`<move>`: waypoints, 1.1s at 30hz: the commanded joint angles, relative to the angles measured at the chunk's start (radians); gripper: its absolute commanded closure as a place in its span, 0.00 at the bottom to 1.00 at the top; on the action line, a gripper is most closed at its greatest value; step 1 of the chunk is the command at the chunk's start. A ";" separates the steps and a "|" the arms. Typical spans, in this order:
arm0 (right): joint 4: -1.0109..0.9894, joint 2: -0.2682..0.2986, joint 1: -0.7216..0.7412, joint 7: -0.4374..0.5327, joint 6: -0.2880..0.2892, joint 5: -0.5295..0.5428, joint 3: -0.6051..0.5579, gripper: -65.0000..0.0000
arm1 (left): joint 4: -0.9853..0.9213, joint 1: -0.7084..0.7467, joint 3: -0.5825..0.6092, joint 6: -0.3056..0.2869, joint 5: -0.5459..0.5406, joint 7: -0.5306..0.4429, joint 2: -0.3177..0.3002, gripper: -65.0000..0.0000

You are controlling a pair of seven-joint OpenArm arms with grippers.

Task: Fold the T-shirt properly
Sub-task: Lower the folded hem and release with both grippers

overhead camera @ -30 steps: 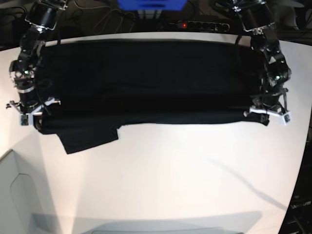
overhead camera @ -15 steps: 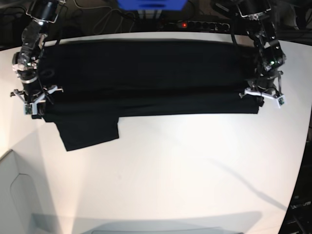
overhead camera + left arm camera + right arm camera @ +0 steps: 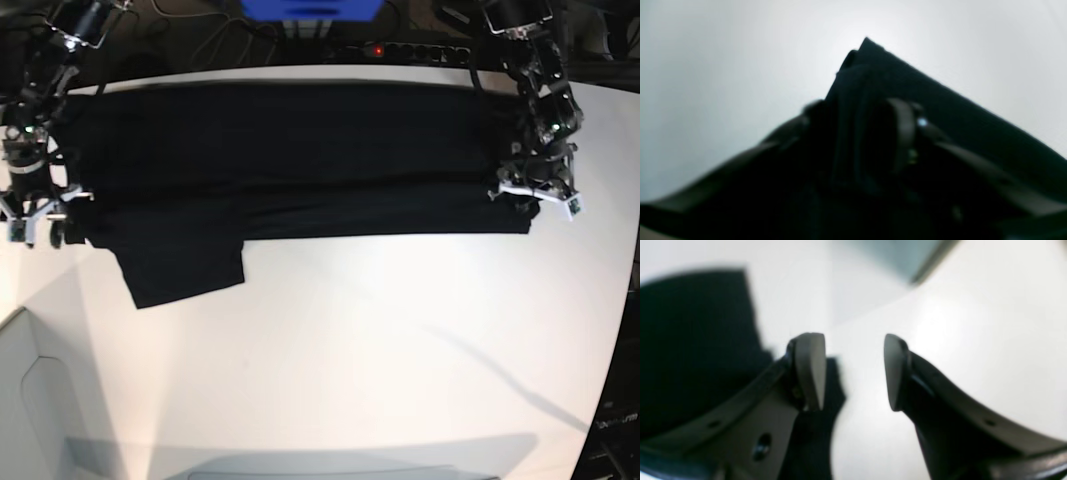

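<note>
Currently:
T-shirt (image 3: 290,170): folded black band across upper bench (image 3: 380,350).
Right gripper (image 3: 853,370): jaws released, left edge.
Left gripper (image 3: 535,195): jaws opening, right end.

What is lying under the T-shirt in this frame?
The T-shirt lies flat on the white table, which shows on three sides of it. Whatever might sit beneath the dark cloth is covered; no lump is evident.

white table (image 3: 400,340), black t-shirt (image 3: 290,160) spread flat on it
</note>
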 commanded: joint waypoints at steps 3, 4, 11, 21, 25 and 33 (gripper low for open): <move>0.036 -0.013 0.065 0.023 0.079 0.008 0.057 0.54 | 0.070 0.014 -0.005 -0.002 -0.004 -0.018 -0.011 0.42; 0.035 -0.013 0.069 0.023 0.088 0.008 0.058 0.54 | 0.086 0.017 -0.005 -0.002 -0.004 -0.018 -0.011 0.40; 0.004 -0.011 0.079 -0.088 0.094 0.008 -0.063 0.54 | 0.087 0.006 -0.005 -0.002 -0.004 -0.018 -0.011 0.39; -0.234 -0.014 0.200 -0.091 0.090 0.006 -0.173 0.54 | 0.057 -0.006 -0.005 -0.002 -0.004 -0.025 -0.011 0.39; -0.315 -0.008 0.258 -0.091 0.088 0.005 -0.179 0.54 | 0.055 -0.006 -0.005 -0.002 -0.004 -0.025 -0.011 0.39; -0.435 -0.006 0.303 -0.092 0.088 0.005 -0.181 0.54 | 0.055 -0.008 -0.003 -0.002 -0.004 -0.025 -0.011 0.39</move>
